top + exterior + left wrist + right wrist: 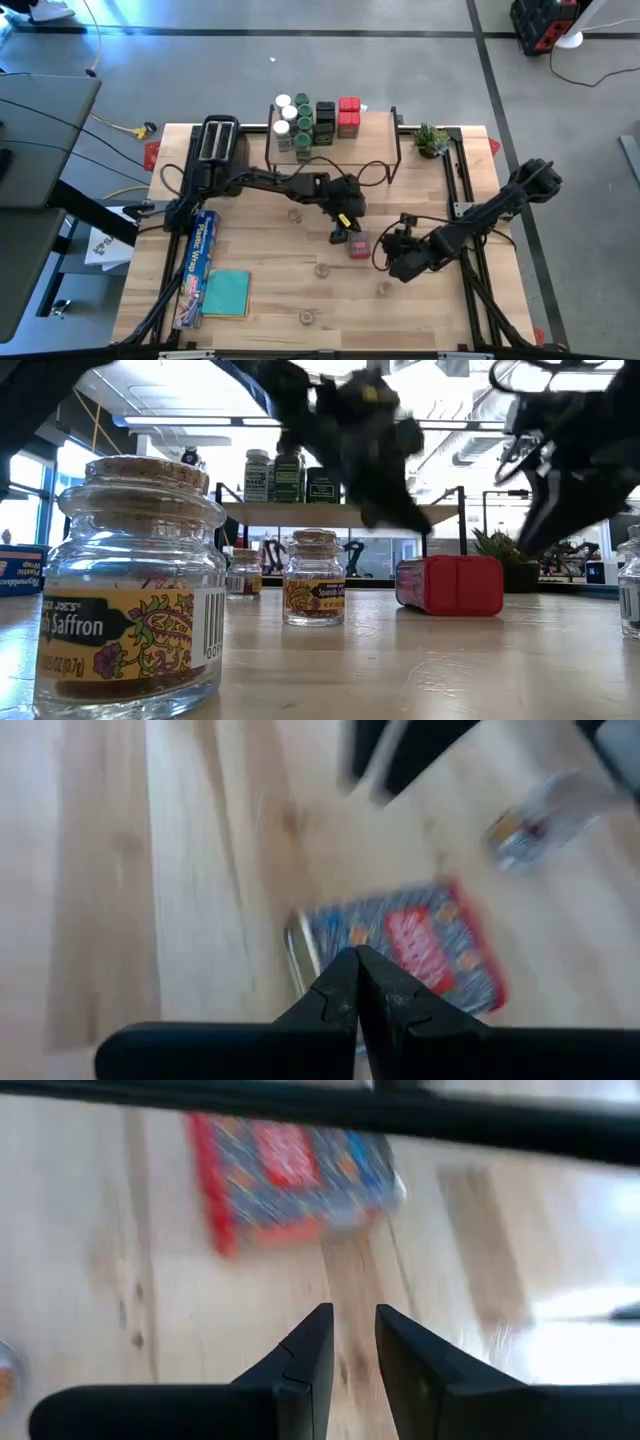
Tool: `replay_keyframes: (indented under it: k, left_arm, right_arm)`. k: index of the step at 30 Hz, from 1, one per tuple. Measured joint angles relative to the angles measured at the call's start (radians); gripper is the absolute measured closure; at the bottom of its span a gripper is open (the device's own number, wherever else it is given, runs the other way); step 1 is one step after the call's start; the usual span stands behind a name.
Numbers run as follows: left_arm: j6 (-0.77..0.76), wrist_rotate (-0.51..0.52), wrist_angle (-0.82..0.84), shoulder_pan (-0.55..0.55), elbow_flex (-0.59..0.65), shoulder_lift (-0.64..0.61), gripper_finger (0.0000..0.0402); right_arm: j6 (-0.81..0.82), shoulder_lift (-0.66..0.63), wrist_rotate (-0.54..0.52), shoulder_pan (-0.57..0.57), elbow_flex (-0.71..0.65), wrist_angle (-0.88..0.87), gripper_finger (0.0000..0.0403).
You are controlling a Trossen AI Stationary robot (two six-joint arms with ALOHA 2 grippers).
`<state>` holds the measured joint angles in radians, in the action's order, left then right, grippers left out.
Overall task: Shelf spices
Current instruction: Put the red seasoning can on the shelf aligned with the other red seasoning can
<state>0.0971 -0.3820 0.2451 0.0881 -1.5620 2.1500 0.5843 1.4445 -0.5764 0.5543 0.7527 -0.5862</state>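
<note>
High view: the shelf stands at 12 o'clock on the desk, with white- and green-lidded jars, black boxes and red tins on its left half. The toaster sits at its 9 o'clock. One red tin lies flat near the desk's middle. The left gripper hangs just at its 10 o'clock, jaws closed on nothing. The right gripper is just at the tin's 3 o'clock, jaws slightly parted and empty. Small clear jars are scattered at 6 o'clock of the tin. A blue foil box and a teal cloth lie at 8 o'clock on the desk; a small plant sits at 1 o'clock.

Low view: a cork-topped saffron jar fills the near left; a second one stands farther back, with the fallen tin at its 3 o'clock. The shelf with jars shows behind.

Left wrist view: the closed fingers point at the tin lying label-up; a clear jar is beyond.

Right wrist view: the fingers stand slightly apart over bare wood, the tin ahead of them.
</note>
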Motion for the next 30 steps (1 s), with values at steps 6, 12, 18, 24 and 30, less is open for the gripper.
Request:
replay_keyframes:
  k: [6, 12, 18, 24, 30]
  left_arm:
    - [0.031, 0.031, 0.226, -0.027, -0.006, -0.090, 0.0401]
    - [0.054, 0.006, 0.332, -0.031, -0.004, -0.036, 0.0401]
    - [0.042, -0.043, 0.224, -0.029, -0.002, 0.022, 0.0401]
    - [-0.008, -0.054, 0.179, -0.023, -0.002, 0.022, 0.0401]
    - [-0.105, -0.061, 0.196, -0.025, -0.002, 0.007, 0.0401]
  right_arm:
    - [0.078, 0.000, 0.127, -0.032, -0.111, 0.120, 0.0310]
    - [-0.032, 0.002, 0.195, -0.113, -0.236, 0.481, 0.0294]
    - [-0.122, 0.002, 0.240, -0.191, -0.260, 0.646, 0.0297]
    - [-0.181, 0.003, 0.321, -0.245, -0.264, 0.710, 0.0297]
    - [-0.102, 0.003, 0.350, -0.250, -0.244, 0.713, 0.0297]
